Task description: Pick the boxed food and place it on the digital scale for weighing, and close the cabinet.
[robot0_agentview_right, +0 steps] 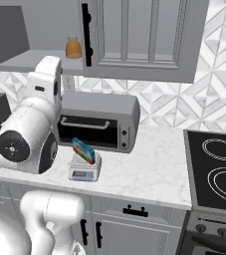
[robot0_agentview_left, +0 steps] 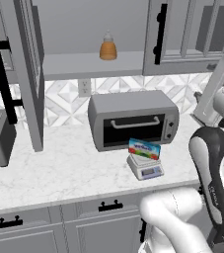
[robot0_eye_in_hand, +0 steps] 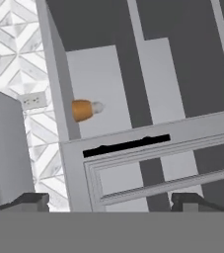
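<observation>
Boxed food (robot0_agentview_left: 144,148) resting tilted on the digital scale (robot0_agentview_left: 146,168), leaning toward the toaster oven (robot0_agentview_left: 133,120) just behind. Scale near the front edge of the marble counter (robot0_agentview_left: 59,173), just in front of the oven's right half. From the right base view, same box (robot0_agentview_right: 83,150) propped on the scale (robot0_agentview_right: 84,168), close to the counter's front edge (robot0_agentview_right: 149,174).

Cabinet (robot0_agentview_left: 27,74) open: left door swung out toward the room, edge-on, long black handle (robot0_agentview_left: 0,69) facing out; right door (robot0_agentview_left: 192,34) closed flat. Orange bottle (robot0_agentview_left: 108,48) upright on the cabinet shelf, toward the right side of the opening.

Gripper (robot0_eye_in_hand: 111,202) raised near the cabinet's right door, jaws spread wide, nothing between them; dark fingertips (robot0_eye_in_hand: 29,201) far apart in the hand view, facing the door panel, its black handle (robot0_eye_in_hand: 126,146) and the bottle (robot0_eye_in_hand: 86,109).
</observation>
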